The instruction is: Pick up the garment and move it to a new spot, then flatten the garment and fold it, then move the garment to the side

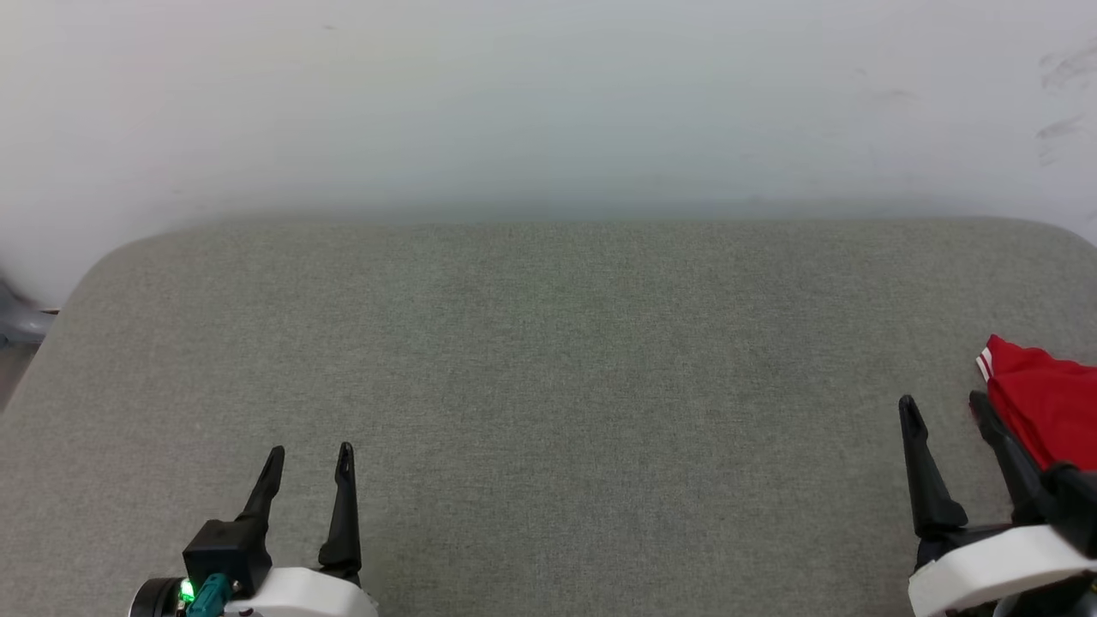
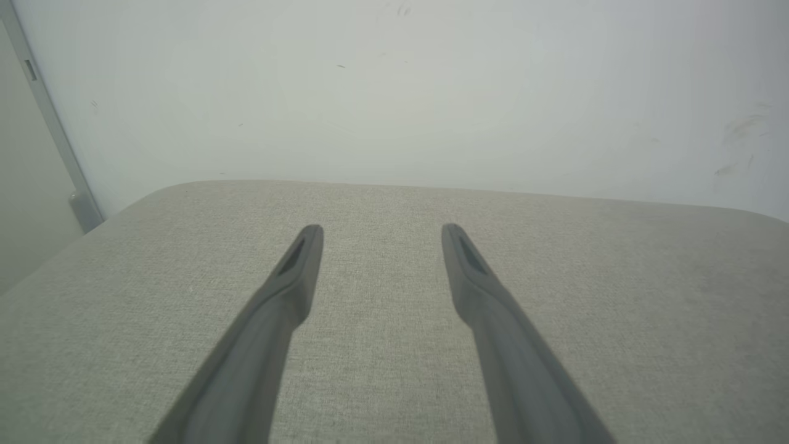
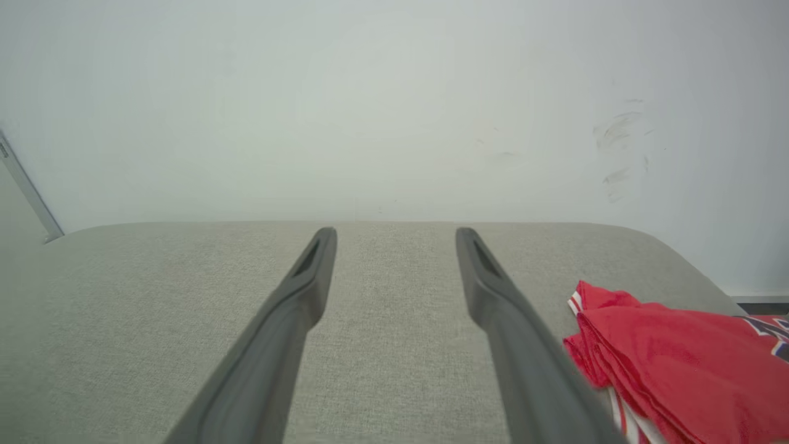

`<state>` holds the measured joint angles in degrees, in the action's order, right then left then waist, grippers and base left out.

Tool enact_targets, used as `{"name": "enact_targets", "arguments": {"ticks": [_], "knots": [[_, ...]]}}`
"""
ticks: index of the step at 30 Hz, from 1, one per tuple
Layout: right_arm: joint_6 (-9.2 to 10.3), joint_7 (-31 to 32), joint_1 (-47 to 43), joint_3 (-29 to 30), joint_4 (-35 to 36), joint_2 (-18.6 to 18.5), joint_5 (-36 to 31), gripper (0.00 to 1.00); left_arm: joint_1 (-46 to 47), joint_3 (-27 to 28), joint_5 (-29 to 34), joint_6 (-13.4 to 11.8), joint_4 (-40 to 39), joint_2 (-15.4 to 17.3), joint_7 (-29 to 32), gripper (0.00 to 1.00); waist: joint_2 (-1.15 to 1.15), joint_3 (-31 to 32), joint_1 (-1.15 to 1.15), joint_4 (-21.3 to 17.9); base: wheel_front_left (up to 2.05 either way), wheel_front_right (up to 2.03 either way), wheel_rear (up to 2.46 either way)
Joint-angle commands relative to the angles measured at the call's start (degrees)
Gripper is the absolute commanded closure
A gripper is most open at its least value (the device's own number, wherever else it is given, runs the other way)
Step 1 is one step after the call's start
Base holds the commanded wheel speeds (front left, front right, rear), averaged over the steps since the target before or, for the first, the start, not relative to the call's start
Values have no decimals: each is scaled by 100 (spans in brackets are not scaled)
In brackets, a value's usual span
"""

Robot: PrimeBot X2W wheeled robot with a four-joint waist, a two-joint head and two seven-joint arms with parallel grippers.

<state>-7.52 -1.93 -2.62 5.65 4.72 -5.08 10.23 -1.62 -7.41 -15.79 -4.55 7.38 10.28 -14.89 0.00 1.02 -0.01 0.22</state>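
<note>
We find the red jersey T-shirt with white-striped trim point(image 1: 1041, 411) lying layered at the right edge of the grey fabric-covered table point(image 1: 548, 343), just beside our right gripper point(image 1: 942, 399). That gripper and our left gripper point(image 1: 310, 448) both have their fingers spread, holding nothing. This suits either a heap awaiting pickup or a fold already set aside, and either way we avoid snagging the layers. The frame cuts off most of the shirt.

There is one red jersey-fabric garment point(image 1: 1041, 411) with white stripe trim, at the right edge. There is one grey fabric-covered table point(image 1: 548, 360) with rounded far corners, and one pale wall point(image 1: 548, 103) beyond it. There are two grippers, the left gripper point(image 1: 310, 448) near left and the right gripper point(image 1: 942, 399) near right, each with two long dark fingers point(image 1: 343, 506), four in all.
</note>
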Motion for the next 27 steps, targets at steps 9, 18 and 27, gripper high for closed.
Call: {"name": "enact_targets", "arguments": {"ticks": [9, 18, 27], "knots": [[7, 349, -847, 120, 937, 192, -177, 0, -284, -43, 106, -29, 61, 107, -37, 0, 0, 191, 1, -47, 0, 0, 0], [7, 490, -1001, 154, 1119, 230, -195, 0, -239, -115, 229, -39, 110, 174, -40, 0, 0, 226, 1, -27, 0, 0, 0], [7, 499, -979, 140, 1066, 231, -117, 0, -165, -157, 257, -22, 101, 184, -41, 0, 0, 196, 1, 8, 0, 0, 0]]}}
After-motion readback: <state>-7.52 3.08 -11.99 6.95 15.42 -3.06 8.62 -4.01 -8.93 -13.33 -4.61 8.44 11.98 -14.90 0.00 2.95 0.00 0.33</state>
